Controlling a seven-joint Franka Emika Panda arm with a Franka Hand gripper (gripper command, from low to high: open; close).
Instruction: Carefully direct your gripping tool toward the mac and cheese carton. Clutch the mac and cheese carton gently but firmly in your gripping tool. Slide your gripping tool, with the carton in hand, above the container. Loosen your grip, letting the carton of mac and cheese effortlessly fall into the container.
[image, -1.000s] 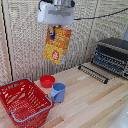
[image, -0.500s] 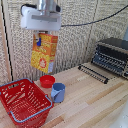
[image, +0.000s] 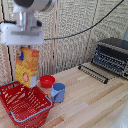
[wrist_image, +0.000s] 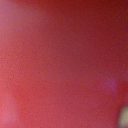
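Note:
In the exterior view the mac and cheese carton (image: 27, 67), orange-yellow with red patches, hangs upright in the air under my gripping tool (image: 26, 48), which is shut on its top edge. Its lower end is just above the far side of the container (image: 24, 102), a red slotted basket at the exterior view's left on the wooden table. The fingertips are hidden behind the carton's top. The wrist view is a blurred red field and shows nothing distinct.
A small red bowl (image: 47, 81) and a blue mug (image: 58, 92) stand just to the exterior view's right of the basket. A black toaster oven (image: 111, 56) with its door folded down sits at the back right. A cable hangs across the wall.
The arm has carried the carton toward the exterior view's left, from above the bowl and mug to above the basket, still gripped.

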